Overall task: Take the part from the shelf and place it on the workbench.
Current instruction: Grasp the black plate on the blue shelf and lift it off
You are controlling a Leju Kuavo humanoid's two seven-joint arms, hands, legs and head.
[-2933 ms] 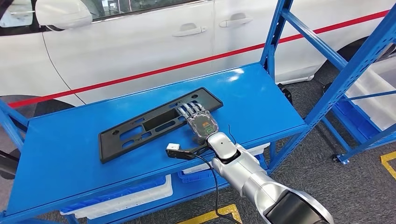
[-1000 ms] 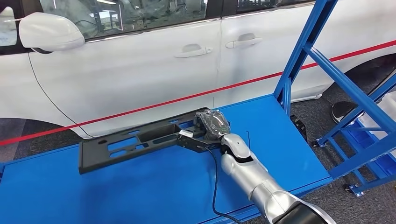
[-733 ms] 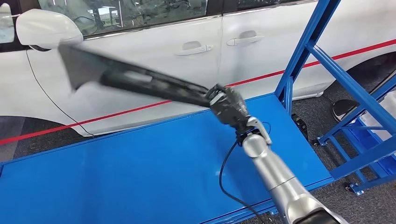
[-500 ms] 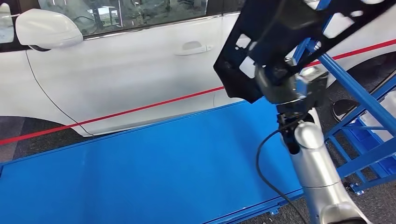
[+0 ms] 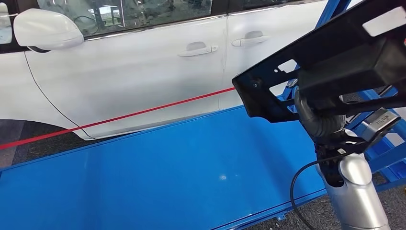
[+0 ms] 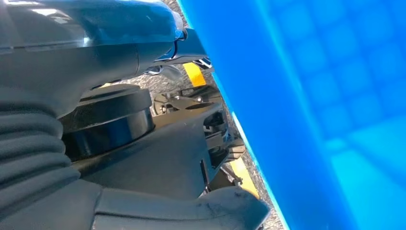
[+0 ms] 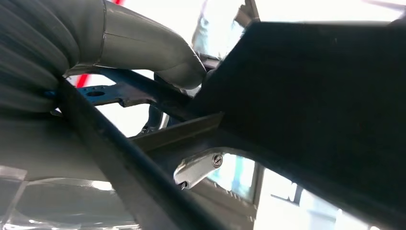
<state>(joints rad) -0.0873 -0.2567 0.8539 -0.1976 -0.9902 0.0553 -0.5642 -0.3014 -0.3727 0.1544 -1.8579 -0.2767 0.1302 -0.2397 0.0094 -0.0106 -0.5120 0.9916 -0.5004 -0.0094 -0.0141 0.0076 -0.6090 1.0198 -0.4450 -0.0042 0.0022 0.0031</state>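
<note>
The part (image 5: pixel 306 62) is a long black plastic panel with cut-outs. My right hand (image 5: pixel 324 112) grips it and holds it high in the air at the right, well above the blue shelf top (image 5: pixel 167 167). Seen from the head, the panel slants up to the right past the picture's edge. In the right wrist view the grey thumb (image 7: pixel 153 48) presses against the dark panel (image 7: pixel 311 96). My left hand (image 6: pixel 72 120) hangs beside the shelf's blue edge (image 6: pixel 249 96), its thumb (image 6: pixel 191 211) held apart from the fingers with nothing in it.
A white car (image 5: pixel 143 72) with a red stripe stands close behind the shelf. The shelf's blue uprights and braces (image 5: pixel 383 153) rise at the right, just behind the held panel. Grey carpet floor (image 5: pixel 28 139) lies around.
The panel lay on the shelf with my right hand on it. The hand has lifted it off and swung it up and to the right. The camera has also shifted.
</note>
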